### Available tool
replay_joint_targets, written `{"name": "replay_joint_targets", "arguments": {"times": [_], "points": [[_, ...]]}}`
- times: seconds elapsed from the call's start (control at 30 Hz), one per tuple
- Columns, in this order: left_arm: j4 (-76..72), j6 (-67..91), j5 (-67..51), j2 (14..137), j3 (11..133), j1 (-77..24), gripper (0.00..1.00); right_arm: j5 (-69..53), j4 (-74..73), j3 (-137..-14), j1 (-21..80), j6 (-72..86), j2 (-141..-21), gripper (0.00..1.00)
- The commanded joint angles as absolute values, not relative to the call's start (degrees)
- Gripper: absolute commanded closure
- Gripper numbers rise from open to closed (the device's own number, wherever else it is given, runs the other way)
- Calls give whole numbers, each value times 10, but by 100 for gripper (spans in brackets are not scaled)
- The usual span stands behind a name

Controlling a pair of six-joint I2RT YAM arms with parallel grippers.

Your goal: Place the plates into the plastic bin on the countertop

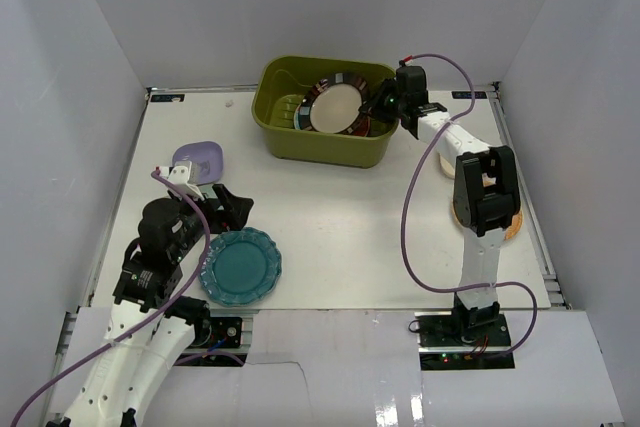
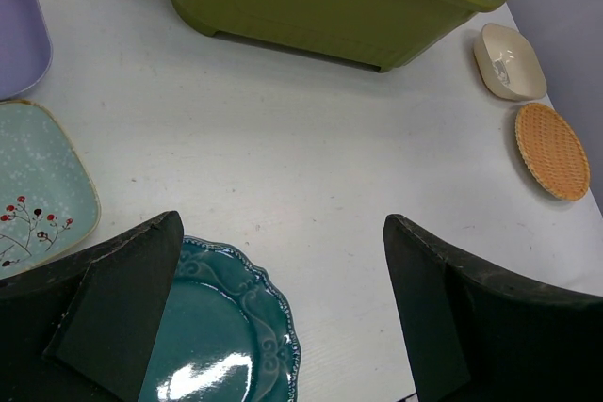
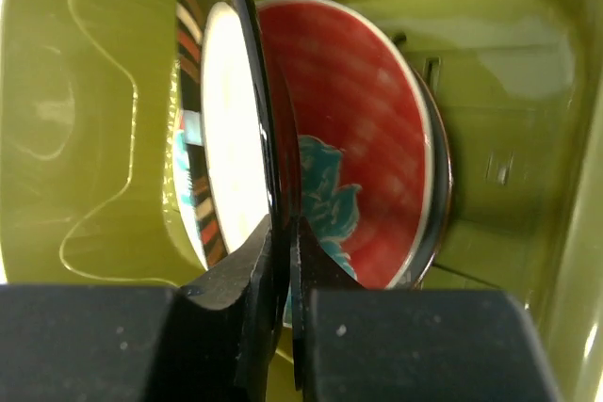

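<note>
While the right gripper [image 3: 285, 233] is clamping the rim of the black-rimmed plate [image 3: 226, 120], it is holding that plate tilted inside the bin [image 1: 290, 142]. The red plate [image 3: 363, 138] is leaning just behind it, also in the bin. The bin is sitting at the far middle of the countertop [image 1: 350, 217]. The left gripper [image 1: 228, 209] is hanging with its jaws wide apart, gripping nothing, over the far edge of the teal plate [image 1: 240, 267]. The teal plate is lying on the countertop near the left base. The lavender plate [image 1: 198, 159] and the mint plate [image 2: 38, 185] are lying near it, on the left side. The cream plate [image 2: 509, 61] and the orange plate [image 2: 551, 150] are lying on the right side, outside the bin.
</note>
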State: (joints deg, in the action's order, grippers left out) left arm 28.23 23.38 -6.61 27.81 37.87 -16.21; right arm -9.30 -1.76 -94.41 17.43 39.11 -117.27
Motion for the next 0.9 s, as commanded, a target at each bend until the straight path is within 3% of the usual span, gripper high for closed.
{"name": "replay_joint_targets", "arguments": {"times": [0.0,0.07,0.13,0.2,0.23,0.3,0.33,0.47,0.57,0.67,0.87], "points": [[274,230,-70,278,374,-157,2,-133,70,-977,179,417,-1149,92],[274,230,-70,278,374,-157,2,-131,58,-973,180,412,-1153,91],[273,229,-70,279,374,-156,2,-125,46,-974,183,401,-1157,83],[274,230,-70,280,374,-157,2,-113,26,-972,185,390,-1154,60],[274,229,-70,280,374,-157,2,-106,20,-970,188,376,-1151,45],[274,230,-70,280,374,-156,2,-84,1,-971,191,357,-1145,33],[273,230,-70,280,374,-157,2,-79,1,-972,192,350,-1140,23],[274,231,-71,283,374,-156,2,-71,-42,-984,193,323,-1123,8],[273,231,-71,284,374,-156,2,-77,-56,-986,199,297,-1100,2],[273,230,-71,285,375,-155,2,-88,-64,-966,213,266,-1062,6],[273,230,-72,287,375,-151,2,-113,-21,-861,264,236,-941,6]]}}
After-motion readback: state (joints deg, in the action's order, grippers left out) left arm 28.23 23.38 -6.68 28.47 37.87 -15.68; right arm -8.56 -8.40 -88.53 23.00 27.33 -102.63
